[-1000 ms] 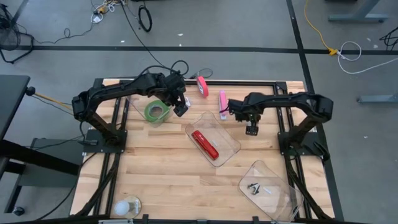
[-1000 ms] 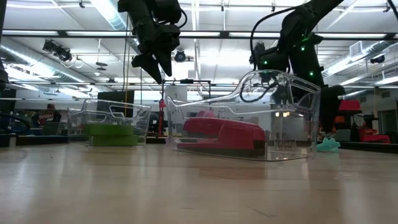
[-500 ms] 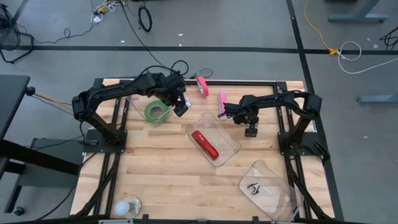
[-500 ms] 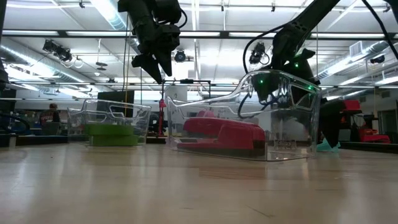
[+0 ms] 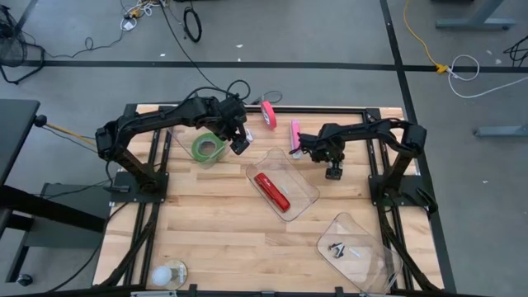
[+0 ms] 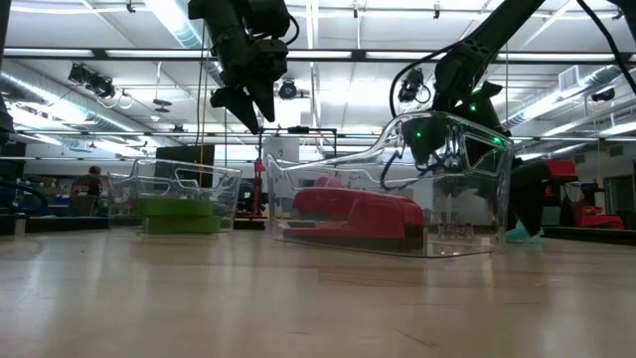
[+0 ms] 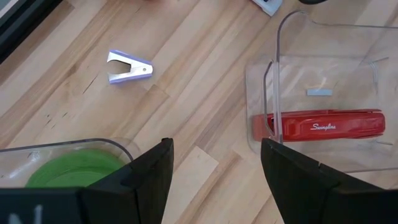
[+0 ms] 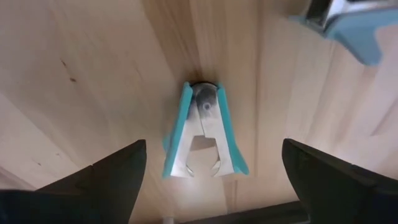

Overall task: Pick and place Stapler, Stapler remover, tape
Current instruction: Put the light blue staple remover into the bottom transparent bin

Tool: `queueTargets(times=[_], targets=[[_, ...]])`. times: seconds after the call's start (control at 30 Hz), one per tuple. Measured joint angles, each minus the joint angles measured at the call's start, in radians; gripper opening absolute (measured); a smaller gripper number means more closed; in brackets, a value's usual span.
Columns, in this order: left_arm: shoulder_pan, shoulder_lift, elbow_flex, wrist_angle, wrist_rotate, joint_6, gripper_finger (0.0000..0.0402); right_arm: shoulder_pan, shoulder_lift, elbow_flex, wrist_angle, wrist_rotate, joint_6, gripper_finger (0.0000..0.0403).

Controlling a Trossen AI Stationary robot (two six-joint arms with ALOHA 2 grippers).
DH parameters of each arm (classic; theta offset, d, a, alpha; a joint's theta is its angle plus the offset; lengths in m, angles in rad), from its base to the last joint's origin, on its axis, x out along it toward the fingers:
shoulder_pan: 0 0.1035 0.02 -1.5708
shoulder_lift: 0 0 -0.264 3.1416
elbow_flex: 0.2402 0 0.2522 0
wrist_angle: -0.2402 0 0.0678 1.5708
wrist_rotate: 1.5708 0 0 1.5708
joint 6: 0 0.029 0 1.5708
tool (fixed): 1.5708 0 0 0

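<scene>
A teal staple remover lies flat on the wooden table, jaws toward the camera. My right gripper hangs over it, open, one finger on each side, touching nothing. A red stapler lies in a clear bin at the table's middle. A green tape roll lies in another clear bin. My left gripper is open and empty, held high between the two bins. A purple-and-white staple remover lies on the table in the left wrist view.
A third clear bin holding small metal items stands at the near right. Two pink objects lie near the far edge. Another teal piece lies close to the staple remover. A white round object sits at the near left corner.
My right gripper has come down toward the table over the teal staple remover, and its arm has drawn in a little toward the table's left. My left arm has kept still.
</scene>
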Motion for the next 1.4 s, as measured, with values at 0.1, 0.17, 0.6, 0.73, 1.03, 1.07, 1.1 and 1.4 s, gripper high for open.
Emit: queueTargets(times=[0.1,0.17,0.6,0.73,1.03,1.07,1.1,1.4], targets=[[0.0,0.0,0.0,0.0,0.0,0.0,0.0243,-0.004,0.0,0.0,-0.004,-0.002,0.0,0.0361],[0.0,0.0,0.0,0.0,0.0,0.0,0.0243,-0.008,0.0,0.0,-0.004,-0.002,-0.003,0.035],[0.0,0.0,0.0,0.0,0.0,0.001,0.0243,-0.009,0.0,0.0,0.003,-0.029,-0.009,0.0272],[0.0,0.0,0.0,0.0,0.0,0.001,0.0243,-0.009,0.0,0.0,0.004,-0.029,-0.008,0.0251],[0.0,0.0,0.0,0.0,0.0,0.002,0.0243,-0.009,0.0,0.0,0.004,-0.028,-0.007,0.0203],[0.0,0.0,0.0,0.0,0.0,0.002,0.0243,-0.009,0.0,0.0,0.004,-0.028,-0.007,0.0198],[0.0,0.0,0.0,0.0,0.0,0.002,0.0243,-0.009,0.0,0.0,0.004,-0.028,-0.007,0.0194],[0.0,0.0,0.0,0.0,0.0,0.002,0.0243,-0.009,0.0,0.0,0.008,-0.025,0.015,0.0169]])
